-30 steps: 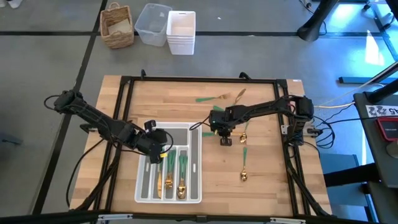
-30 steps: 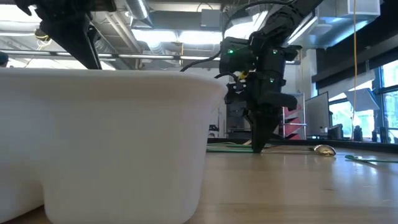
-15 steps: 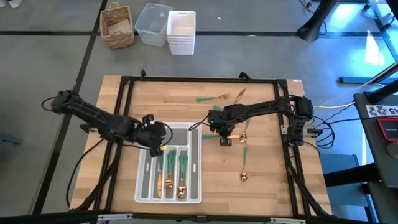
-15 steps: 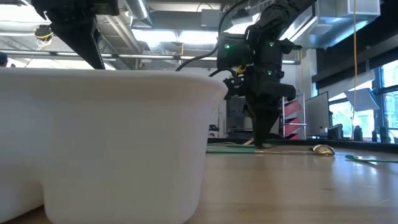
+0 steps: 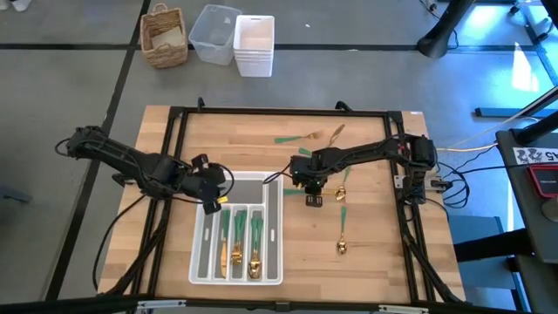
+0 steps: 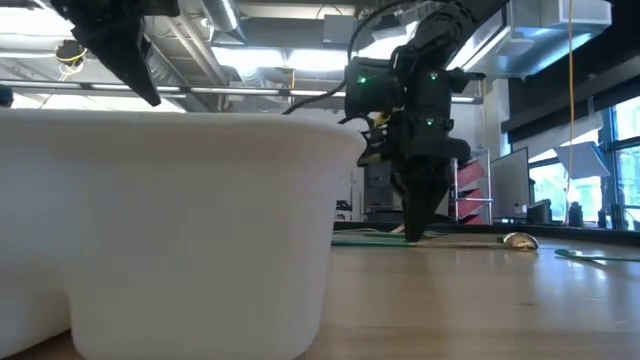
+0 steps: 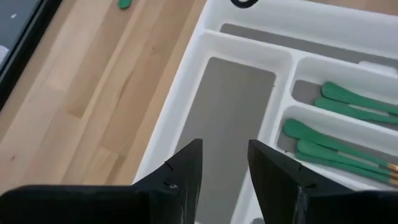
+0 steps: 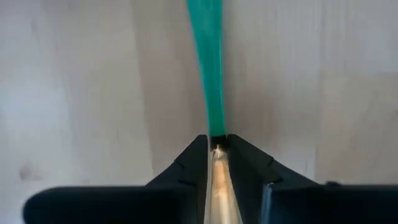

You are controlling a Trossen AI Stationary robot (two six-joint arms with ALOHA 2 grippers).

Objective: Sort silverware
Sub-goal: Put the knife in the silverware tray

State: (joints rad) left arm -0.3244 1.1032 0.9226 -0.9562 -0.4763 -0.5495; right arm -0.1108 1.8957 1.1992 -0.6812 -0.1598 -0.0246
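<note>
The silverware is split between the tray and the bare table. Inside the white organizer tray, at about 7 o'clock from the table's centre, several green-handled pieces are already laid lengthwise in the long compartments, gold heads toward the near edge; their exact count cannot be told. The widest compartment on the tray's 12 o'clock side is seen empty in the left wrist view, its grey liner bare, while green handles fill the slots next to it.

Outside the tray, four or so pieces are left to sort. A piece lies at about 4 o'clock from the table's centre, gold head nearest the front edge. Two more rest near 12 o'clock, close to the far rail, both of them gold-headed. One piece is being dealt with now, just right of centre.

The right gripper is set down over that piece, tips at the tabletop. In the right wrist view its fingers are drawn close together on either side of the junction between green handle and gold stem, so a pinch on the piece is judged to be under way, though a firm hold cannot be confirmed.

The left gripper hovers above the tray's far 9 o'clock corner, its fingers apart and nothing between them.

Roughly half or more of the sorting is judged done.
</note>
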